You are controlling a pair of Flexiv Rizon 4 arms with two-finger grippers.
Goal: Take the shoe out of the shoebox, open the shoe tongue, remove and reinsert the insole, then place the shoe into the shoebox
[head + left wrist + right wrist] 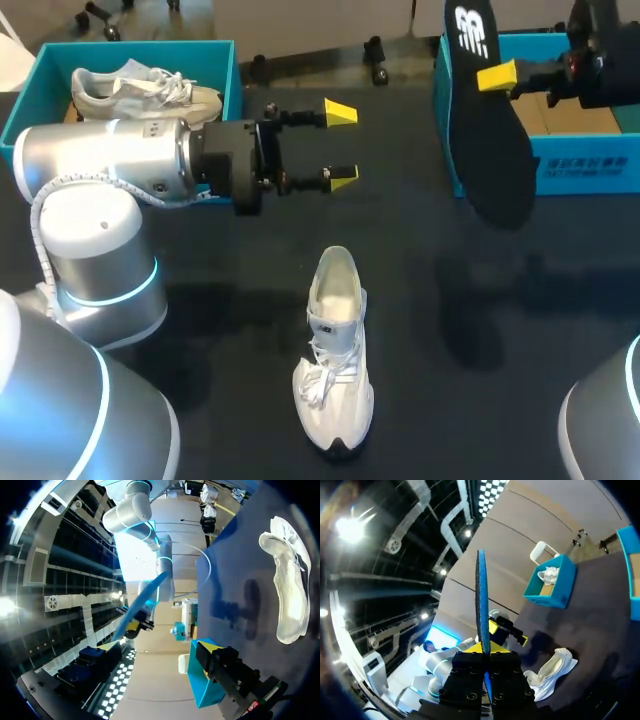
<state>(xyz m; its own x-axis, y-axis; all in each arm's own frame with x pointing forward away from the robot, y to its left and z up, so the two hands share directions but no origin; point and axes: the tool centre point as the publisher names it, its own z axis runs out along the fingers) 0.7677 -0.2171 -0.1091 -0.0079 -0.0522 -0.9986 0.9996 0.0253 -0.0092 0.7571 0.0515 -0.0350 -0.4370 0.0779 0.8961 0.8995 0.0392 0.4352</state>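
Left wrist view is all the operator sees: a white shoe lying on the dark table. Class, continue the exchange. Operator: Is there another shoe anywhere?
Observer: Yes, a second shoe lies in the left shoebox at the table's far left corner.
Operator: And that thin blue strip far off?
Observer: That's the insole seen edge-on. Its broad dark face hangs down from the right hand, in front of the right shoebox.

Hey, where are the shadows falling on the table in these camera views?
Head view: the raised insole in the right pincer casts a soft dark patch on the table below it; the shoe shows only a faint shadow. Left wrist view: the shadow of the right pincer and the insole lies on the table beside the shoe.
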